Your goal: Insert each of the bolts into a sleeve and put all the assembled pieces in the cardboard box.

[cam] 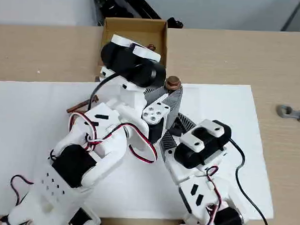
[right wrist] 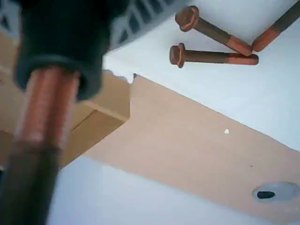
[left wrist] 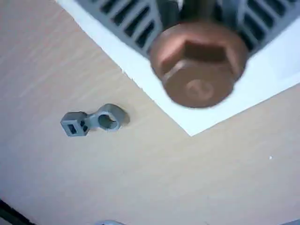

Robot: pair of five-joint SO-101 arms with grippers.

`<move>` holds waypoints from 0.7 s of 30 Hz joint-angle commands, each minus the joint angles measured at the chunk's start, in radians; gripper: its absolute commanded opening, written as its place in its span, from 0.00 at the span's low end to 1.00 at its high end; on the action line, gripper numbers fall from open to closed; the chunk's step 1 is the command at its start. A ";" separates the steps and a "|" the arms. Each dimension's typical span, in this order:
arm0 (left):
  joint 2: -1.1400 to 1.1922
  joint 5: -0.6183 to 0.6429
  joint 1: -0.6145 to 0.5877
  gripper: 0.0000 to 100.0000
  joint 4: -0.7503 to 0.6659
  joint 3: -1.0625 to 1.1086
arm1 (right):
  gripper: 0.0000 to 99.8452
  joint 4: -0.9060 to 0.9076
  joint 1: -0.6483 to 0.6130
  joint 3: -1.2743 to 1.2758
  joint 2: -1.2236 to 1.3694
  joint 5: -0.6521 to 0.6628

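A copper bolt (cam: 172, 84) stands head-up near the paper's back edge. My left gripper (cam: 169, 97) is shut on its shaft just under the head, and the left wrist view has the bolt head (left wrist: 199, 65) between ribbed grey fingers (left wrist: 126, 18). Lower down, my right gripper (cam: 171, 129) is shut on a black sleeve (right wrist: 61, 47), with the bolt's orange-tipped shaft (right wrist: 40, 136) entering it. The cardboard box (cam: 110, 30) lies just behind the arms; a copper piece (cam: 151, 47) shows inside it. Loose bolts (right wrist: 211, 56) lie on the white paper.
White paper (cam: 225, 111) covers the middle of the wooden table. More loose bolts (cam: 78, 108) poke out beside the left arm. A small grey metal fitting (cam: 292, 112) lies on bare wood far to the right, also in the left wrist view (left wrist: 93, 122).
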 commanded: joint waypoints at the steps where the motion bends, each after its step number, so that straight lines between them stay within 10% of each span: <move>1: -0.029 0.009 0.009 0.07 0.012 -0.012 | 0.00 -0.027 0.007 -0.029 0.001 -0.014; 21: -0.021 0.196 0.005 0.24 0.181 -0.013 | 0.00 -0.027 0.007 -0.041 0.002 -0.014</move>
